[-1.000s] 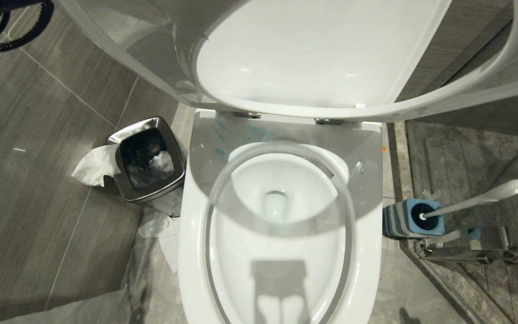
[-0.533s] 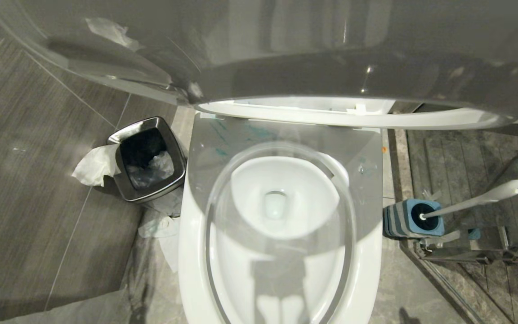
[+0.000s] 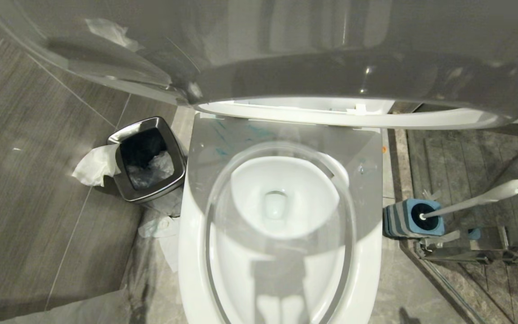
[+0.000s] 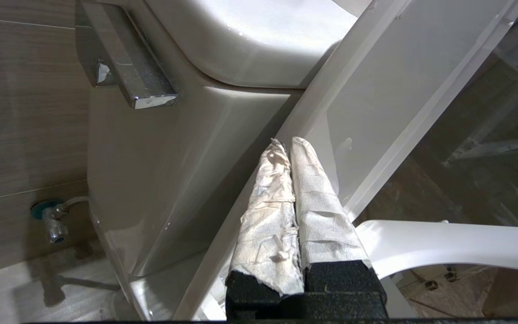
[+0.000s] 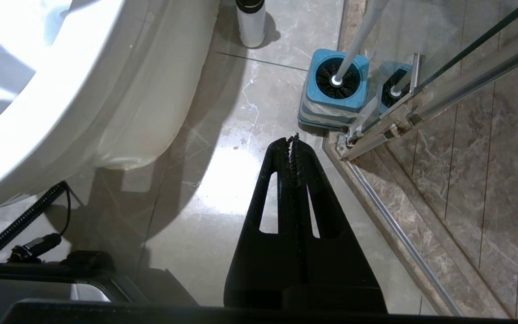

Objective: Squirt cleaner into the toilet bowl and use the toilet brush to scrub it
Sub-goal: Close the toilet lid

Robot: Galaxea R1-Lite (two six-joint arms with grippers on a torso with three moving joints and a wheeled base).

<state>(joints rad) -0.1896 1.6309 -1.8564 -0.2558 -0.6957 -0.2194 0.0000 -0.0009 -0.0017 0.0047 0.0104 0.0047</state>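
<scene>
Lid and seat, raised a second ago, now stand tilted partway, the left gripper (image 4: 291,144) pressed closed against the lid, so the toilet bowl (image 3: 281,252) lies open while the toilet brush (image 3: 475,200) waits in its holder (image 3: 409,220), right gripper (image 5: 293,139) closed nearby.

Left gripper (image 4: 291,143) and right gripper (image 5: 293,138) both have fingers pressed together.

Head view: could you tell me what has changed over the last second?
The lid has tilted: its broad white inner face has shrunk to a thin strip under a grey glossy surface. The left gripper, shut, rests against it. Unchanged: toilet bowl, toilet brush in its holder, waste bin, and the right gripper, parked shut above the floor.
</scene>
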